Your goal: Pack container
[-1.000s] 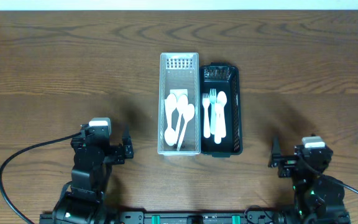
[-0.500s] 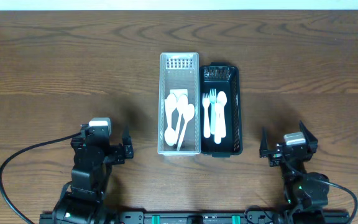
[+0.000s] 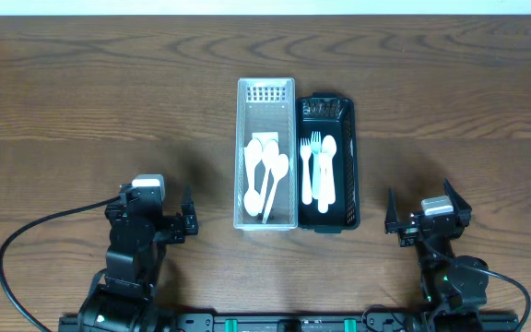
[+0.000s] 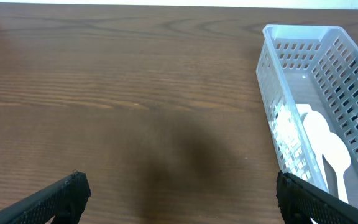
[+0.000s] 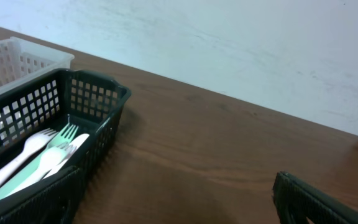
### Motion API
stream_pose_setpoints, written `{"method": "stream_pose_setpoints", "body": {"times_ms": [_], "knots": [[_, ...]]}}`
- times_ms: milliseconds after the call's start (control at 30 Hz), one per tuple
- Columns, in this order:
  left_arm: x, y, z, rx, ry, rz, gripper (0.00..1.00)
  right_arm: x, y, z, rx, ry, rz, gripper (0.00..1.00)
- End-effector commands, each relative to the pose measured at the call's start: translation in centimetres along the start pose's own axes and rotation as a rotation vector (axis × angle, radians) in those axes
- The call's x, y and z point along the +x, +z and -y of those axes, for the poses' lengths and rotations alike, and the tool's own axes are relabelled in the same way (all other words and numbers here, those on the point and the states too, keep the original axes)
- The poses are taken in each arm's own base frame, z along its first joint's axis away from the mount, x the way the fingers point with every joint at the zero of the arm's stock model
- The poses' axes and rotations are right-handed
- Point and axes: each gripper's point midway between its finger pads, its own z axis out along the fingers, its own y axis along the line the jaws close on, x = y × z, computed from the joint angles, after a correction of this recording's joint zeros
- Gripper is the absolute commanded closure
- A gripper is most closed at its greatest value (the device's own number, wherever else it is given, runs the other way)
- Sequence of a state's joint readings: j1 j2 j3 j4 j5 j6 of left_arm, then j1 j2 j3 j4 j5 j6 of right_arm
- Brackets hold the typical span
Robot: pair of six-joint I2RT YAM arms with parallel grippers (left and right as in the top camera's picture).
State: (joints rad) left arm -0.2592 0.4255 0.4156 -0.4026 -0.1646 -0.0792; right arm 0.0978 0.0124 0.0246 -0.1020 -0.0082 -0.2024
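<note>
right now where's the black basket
In the overhead view, the black basket lies just right of the centre of the table, directly alongside the white basket, on that basket's right side.

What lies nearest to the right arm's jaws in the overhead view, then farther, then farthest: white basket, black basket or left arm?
1. Black basket, with forks, just to their left.
2. White basket, with spoons, on the black one's far side.
3. Left arm, at the table's other end.
</note>
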Motion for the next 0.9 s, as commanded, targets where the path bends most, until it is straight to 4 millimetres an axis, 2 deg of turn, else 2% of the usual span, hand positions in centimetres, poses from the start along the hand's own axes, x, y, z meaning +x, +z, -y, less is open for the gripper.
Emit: {"method": "stream_pose_setpoints", "body": {"times_ms": [0,467,567,700,867], "knots": [[-0.2,-0.1,-0.1,-0.008,-0.007,0.007,0.02,0.0,0.0,-0.4,-0.017,-0.005,0.005,0.01],[-0.3,-0.2,-0.1,-0.007,-0.009,0.014,0.02,0.0,0.0,-0.4,-0.017,-0.005,0.005,0.01],[0.0,-0.8,-1.1,-0.034,-0.028,0.011,0.02,0.0,0.0,-0.4,-0.017,-0.005,0.005,0.01],[1.7,-1.7,-2.0,-0.035,-0.066,-0.019,0.02,0.0,0.0,-0.4,-0.017,-0.005,0.005,0.01],[2.0,-1.4,-3.6,-0.092,-0.060,0.063,0.02,0.0,0.0,-0.4,-0.017,-0.005,0.005,0.01]]}}
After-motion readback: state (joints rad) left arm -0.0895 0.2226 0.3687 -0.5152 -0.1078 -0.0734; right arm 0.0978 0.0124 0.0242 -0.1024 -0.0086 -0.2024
